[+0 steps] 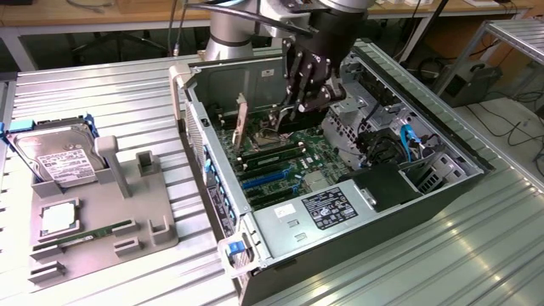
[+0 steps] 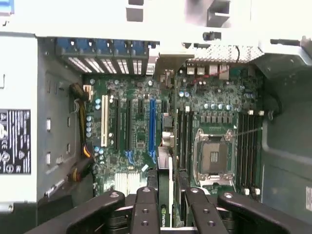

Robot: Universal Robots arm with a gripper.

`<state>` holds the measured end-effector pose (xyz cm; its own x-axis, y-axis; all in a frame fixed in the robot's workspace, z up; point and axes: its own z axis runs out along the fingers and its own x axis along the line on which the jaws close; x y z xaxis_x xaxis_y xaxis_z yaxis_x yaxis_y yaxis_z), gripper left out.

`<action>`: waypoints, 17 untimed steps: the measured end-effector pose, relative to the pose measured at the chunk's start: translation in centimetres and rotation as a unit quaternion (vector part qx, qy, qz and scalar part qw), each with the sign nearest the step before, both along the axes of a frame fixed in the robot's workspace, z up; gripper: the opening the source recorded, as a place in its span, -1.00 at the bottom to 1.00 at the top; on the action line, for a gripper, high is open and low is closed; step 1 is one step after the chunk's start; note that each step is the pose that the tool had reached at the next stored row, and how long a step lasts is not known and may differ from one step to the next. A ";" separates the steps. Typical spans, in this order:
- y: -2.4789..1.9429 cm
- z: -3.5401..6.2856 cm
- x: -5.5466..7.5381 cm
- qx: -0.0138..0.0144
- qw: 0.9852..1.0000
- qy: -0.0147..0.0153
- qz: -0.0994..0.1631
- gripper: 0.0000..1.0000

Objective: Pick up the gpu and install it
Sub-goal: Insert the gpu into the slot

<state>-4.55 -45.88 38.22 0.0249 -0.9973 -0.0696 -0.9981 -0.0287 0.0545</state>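
Slim black gpu card (image 1: 299,120): held inside the open black-and-silver computer case (image 1: 442,137), which lies on its side. The card stands on edge, its long side running along the green motherboard (image 1: 281,159), over the expansion-slot area. In the wrist view the gpu (image 2: 165,212) shows edge-on with a small green logo. It sits between the long blue slot (image 2: 152,126) and a bank of black memory slots (image 2: 184,141) (whether its lower edge touches a slot: cannot tell).

Jaws: closed onto the gpu, with black fingers (image 2: 145,209) on either side of the card's upper edge; nothing else in them. The silver-grey robot arm (image 1: 234,29) stands over the case at its far side.

Around the card:
- Bare square silver CPU socket (image 2: 212,156), just beside the memory slots.
- White slot (image 2: 104,122), further off past the blue one.
- Grey power supply with a black label (image 1: 332,209), at the near end of the case.

Outside the case, towards the exterior view's left, a grey plastic parts holder (image 1: 157,233) sits on the ribbed metal worktop (image 1: 425,261). All of its contents are well apart from the gpu:
- Silver hard drive with white label (image 1: 55,156), standing in a slot.
- Thin green memory stick (image 1: 85,237), standing on its long edge.
- Square silver chip (image 1: 58,218).
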 end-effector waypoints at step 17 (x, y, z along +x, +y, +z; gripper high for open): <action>-0.33 -9.63 -1.8 -0.007 1.000 0.007 -0.007 -0.47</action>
<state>-6.39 -46.21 28.59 0.0096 -0.9984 -0.0564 -0.9975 -0.0135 0.0689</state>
